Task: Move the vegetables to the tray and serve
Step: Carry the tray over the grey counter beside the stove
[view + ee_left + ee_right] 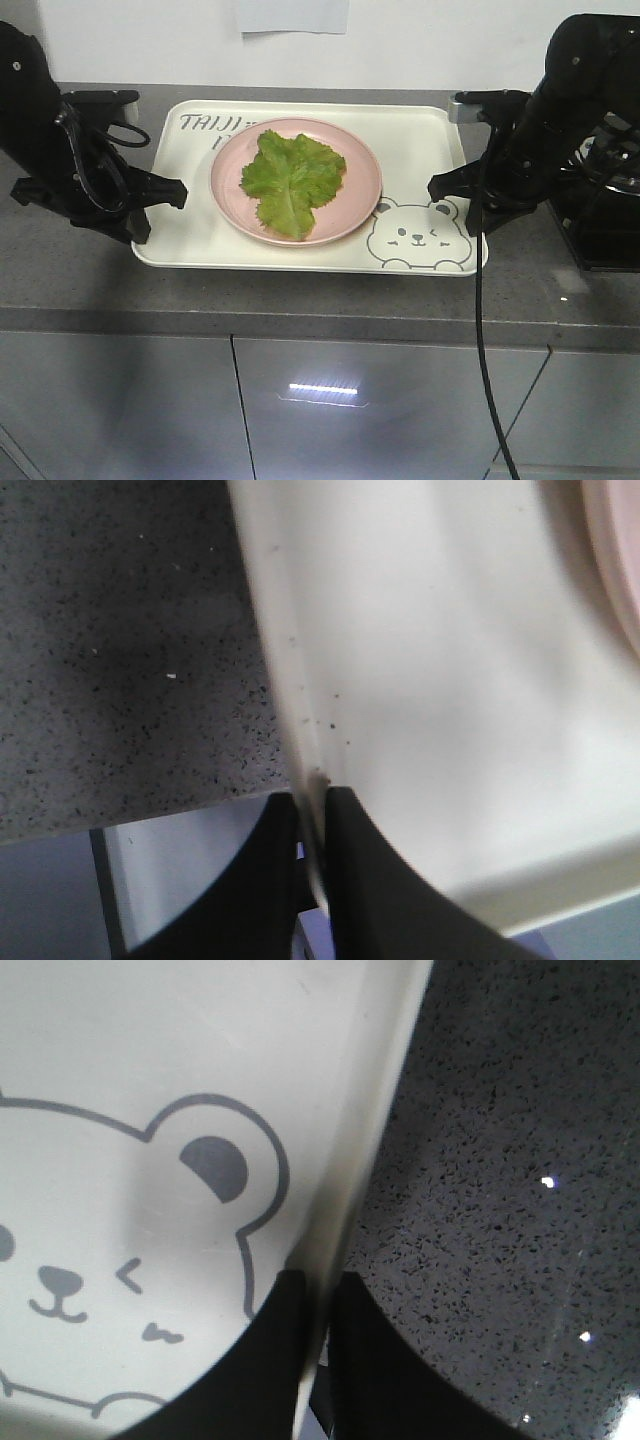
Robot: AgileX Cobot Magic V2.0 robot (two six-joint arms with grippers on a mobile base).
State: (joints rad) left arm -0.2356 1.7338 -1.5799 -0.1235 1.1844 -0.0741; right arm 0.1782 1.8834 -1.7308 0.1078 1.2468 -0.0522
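— Front view?
— High, facing the wall (450, 40); whole tray (420, 140) between left claw (160, 208) and right claw (455, 205).
— Wrists?
— Close behind each claw, looking along its pinched rim; shared: tray edges, counter (300, 295).

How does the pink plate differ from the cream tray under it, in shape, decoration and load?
The pink plate is round; the cream tray is rectangular with rounded corners. The plate is plain; the tray bears a grey bear drawing and lettering. The plate holds the lettuce leaves; the tray holds the plate, and the left gripper and right gripper clamp its side rims. Both have raised rims.
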